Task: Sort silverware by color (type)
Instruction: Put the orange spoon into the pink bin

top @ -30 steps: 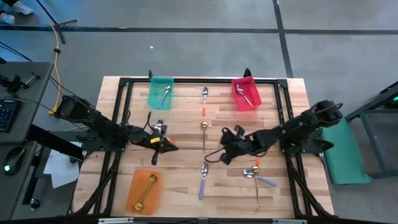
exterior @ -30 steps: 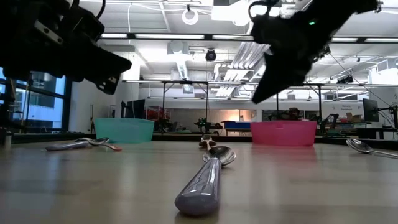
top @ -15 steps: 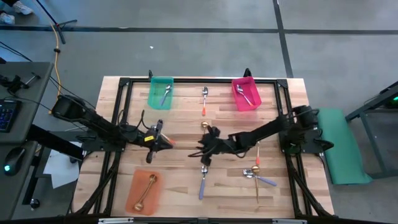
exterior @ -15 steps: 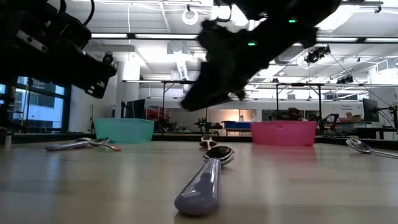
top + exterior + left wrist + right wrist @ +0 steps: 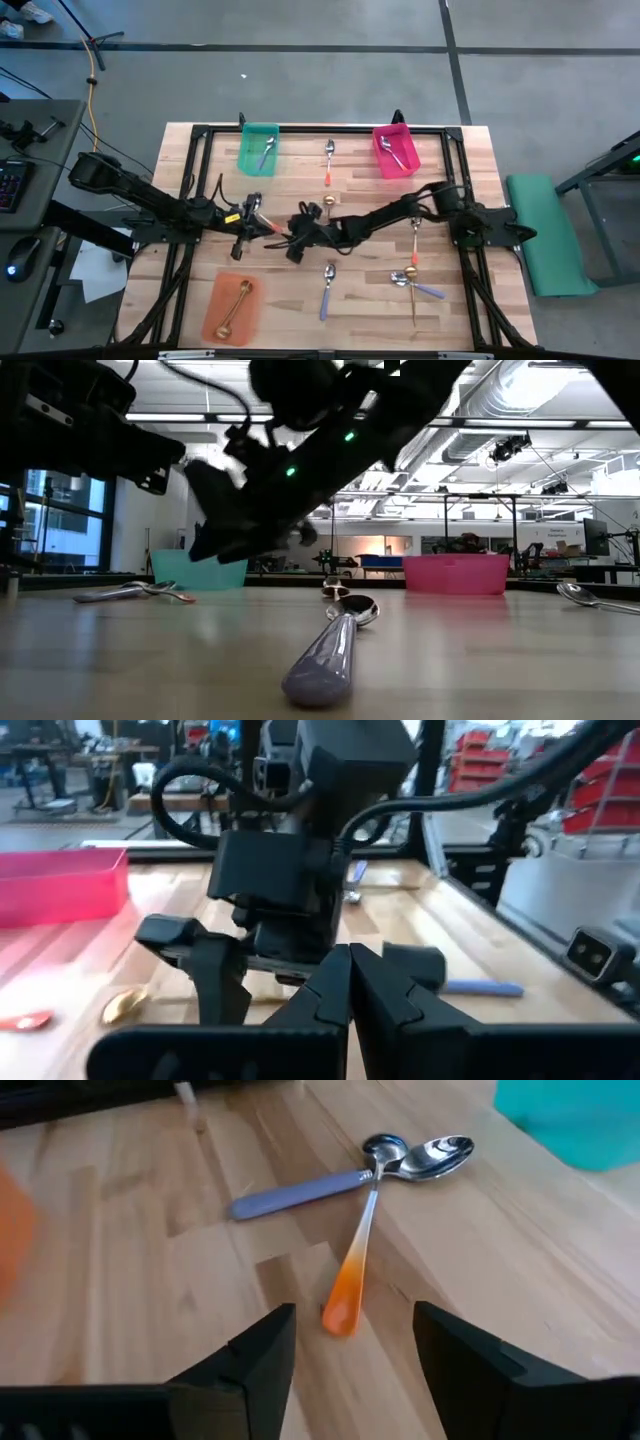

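Observation:
An orange-handled spoon (image 5: 352, 1270) and a lavender-handled spoon (image 5: 300, 1192) lie flat on the wood left of centre, their bowls crossed, close to the teal bin (image 5: 258, 148). My right gripper (image 5: 350, 1330) hangs open above the table, its fingers short of the orange handle's end. In the high view it (image 5: 296, 240) reaches past the table's middle. Facing it, my left gripper (image 5: 350, 965) is shut on nothing, above the table (image 5: 262, 222). More spoons lie singly: a lavender one (image 5: 326, 290), a gold one (image 5: 328, 205), an orange one (image 5: 328, 160).
A pink bin (image 5: 395, 150) at the far right and the teal bin each hold a spoon. An orange bin (image 5: 232, 305) at the near left holds a gold spoon. A small cluster of spoons (image 5: 412, 278) lies near right. A dark frame (image 5: 325, 130) borders the table.
My right gripper has swept from right of centre toward the table's left edge, ending close in front of my left gripper and over the crossed spoons, and its fingers have opened. The spoons have stayed where they lay.

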You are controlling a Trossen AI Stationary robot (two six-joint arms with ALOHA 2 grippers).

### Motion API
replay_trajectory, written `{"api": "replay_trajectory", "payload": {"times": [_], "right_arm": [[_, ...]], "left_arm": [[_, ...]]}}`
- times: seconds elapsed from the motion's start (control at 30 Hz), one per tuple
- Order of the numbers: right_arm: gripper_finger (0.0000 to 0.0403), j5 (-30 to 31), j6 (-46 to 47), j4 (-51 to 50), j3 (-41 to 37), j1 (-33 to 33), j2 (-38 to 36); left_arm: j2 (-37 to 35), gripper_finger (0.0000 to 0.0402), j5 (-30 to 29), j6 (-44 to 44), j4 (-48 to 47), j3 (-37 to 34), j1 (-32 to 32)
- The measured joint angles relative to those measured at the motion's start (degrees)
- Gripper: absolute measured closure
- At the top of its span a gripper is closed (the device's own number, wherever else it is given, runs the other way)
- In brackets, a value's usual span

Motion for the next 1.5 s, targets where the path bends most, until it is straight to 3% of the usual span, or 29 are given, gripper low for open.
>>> {"api": "replay_trajectory", "payload": {"times": [0.43, 0.77, 1.1, 1.23, 1.5], "right_arm": [[0.0215, -1.64, -1.49, 0.19, 12.36, -3.99, 9.9], [0.0215, -4.72, -3.15, 0.77, 12.25, -4.71, 9.9], [0.0218, -3.89, -1.25, 1.9, 12.21, -4.53, 12.96], [0.0249, -3.76, -2.07, 1.36, 12.23, -4.27, 12.96], [0.0357, -4.43, -2.41, -2.36, 12.34, -4.29, 12.07]], "left_arm": [[-11.39, 0.0401, -12.56, 1.97, -13.23, 0.02, 0.0], [-19.64, 0.0401, -20.07, 2.17, -23.55, 0.02, 0.0], [-25.76, 0.0401, -24.33, 1.4, -33.36, 0.07, 0.0], [-26.64, 0.0401, -24.69, 0.42, -35.48, 0.07, -0.03], [-26.83, 0.0401, -24.73, -0.1, -35.42, 0.07, -0.04]]}}
